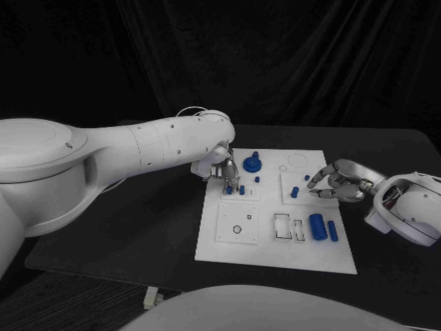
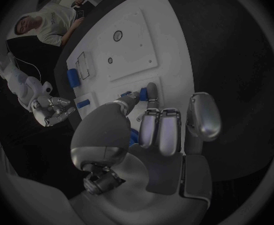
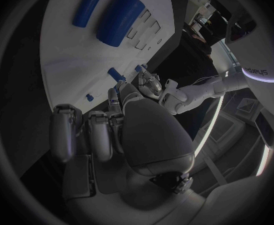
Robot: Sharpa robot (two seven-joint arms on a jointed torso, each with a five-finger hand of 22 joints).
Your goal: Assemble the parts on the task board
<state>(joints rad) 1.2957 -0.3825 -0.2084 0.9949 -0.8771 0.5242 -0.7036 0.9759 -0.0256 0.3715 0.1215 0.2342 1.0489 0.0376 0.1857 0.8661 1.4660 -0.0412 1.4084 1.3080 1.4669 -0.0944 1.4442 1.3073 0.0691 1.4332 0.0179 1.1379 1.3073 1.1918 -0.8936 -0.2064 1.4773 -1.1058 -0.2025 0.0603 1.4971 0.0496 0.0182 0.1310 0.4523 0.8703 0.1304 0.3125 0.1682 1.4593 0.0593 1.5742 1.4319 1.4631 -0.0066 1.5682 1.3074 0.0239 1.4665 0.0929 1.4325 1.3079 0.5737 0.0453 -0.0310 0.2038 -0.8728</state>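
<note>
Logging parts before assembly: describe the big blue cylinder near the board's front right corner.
The big blue cylinder is a smooth, stubby, plastic-looking piece lying on its side on the white task board, right of the rectangular slots. A thinner blue rod lies alongside, on its right. Neither hand touches it.

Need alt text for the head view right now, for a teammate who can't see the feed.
Two white robot arms reach over a white task board on a black table: the left hand is down among small blue parts at the board's far left, and the right hand hovers, fingers curled, at its right edge. A large blue cylinder lies near the board's right side.
</note>
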